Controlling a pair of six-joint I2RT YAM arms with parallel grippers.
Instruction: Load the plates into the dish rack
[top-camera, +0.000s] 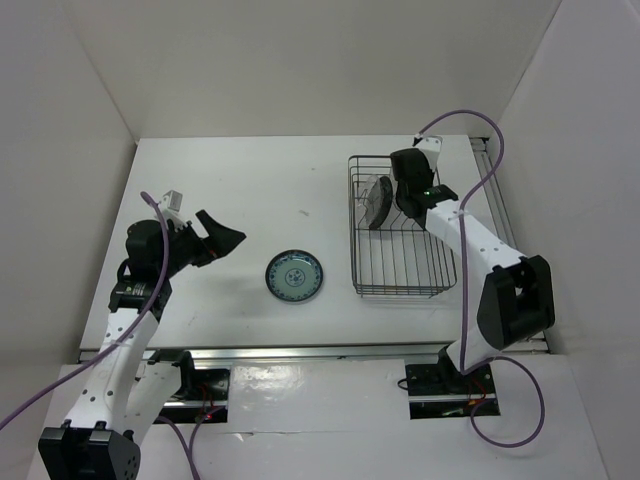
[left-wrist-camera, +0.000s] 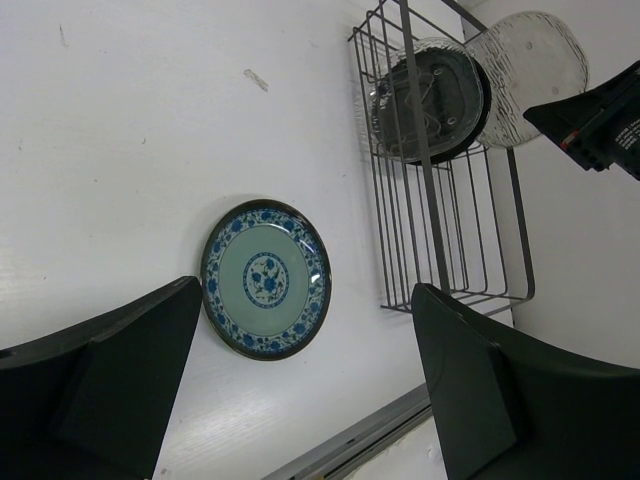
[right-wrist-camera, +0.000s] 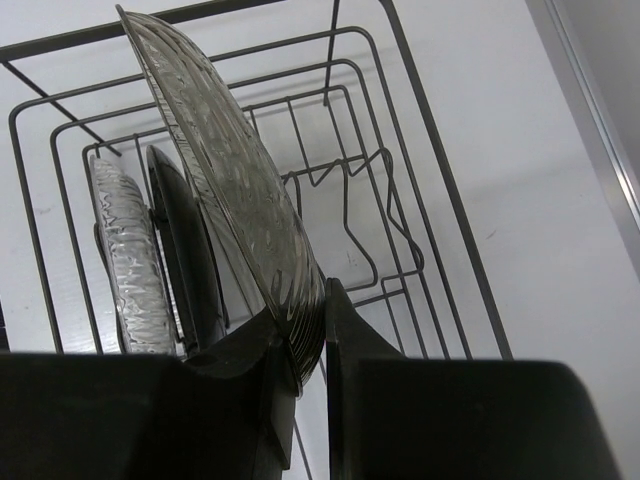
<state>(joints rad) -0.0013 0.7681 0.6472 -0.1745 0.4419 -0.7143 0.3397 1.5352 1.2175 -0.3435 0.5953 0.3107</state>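
**Clear plate held over the rack, blue one not yet picked up**

Counter (top-camera: 240, 190): white. It carries the rack on the right and one loose plate near the middle.

Dish rack (top-camera: 402, 293): dark wire. Two plates stand on edge at its far end, and the near tines are free.

Right tool (right-wrist-camera: 308, 322): over the far end of the rack, pinching the clear plate (right-wrist-camera: 225, 160) by its rim. The plate is tilted and sits just beside the black plate (right-wrist-camera: 185, 250). A speckled plate (right-wrist-camera: 125, 260) stands beyond that.

Left tool (top-camera: 225, 228): spread wide and holding nothing. It hangs left of the blue-and-white plate (left-wrist-camera: 265, 278), which lies flat on the counter, well apart from the rack.

Step, as I judge it: seating the clear plate, third of four. The next move calls for lowering its bottom edge into a slot next to the black plate, then letting go without knocking the neighbours.

Views: the right wrist view best shows the pinch on the rim and the free tines. The left wrist view shows the blue pattern and the open fingers framing that plate. The top view hides the clear plate almost entirely behind the right arm.
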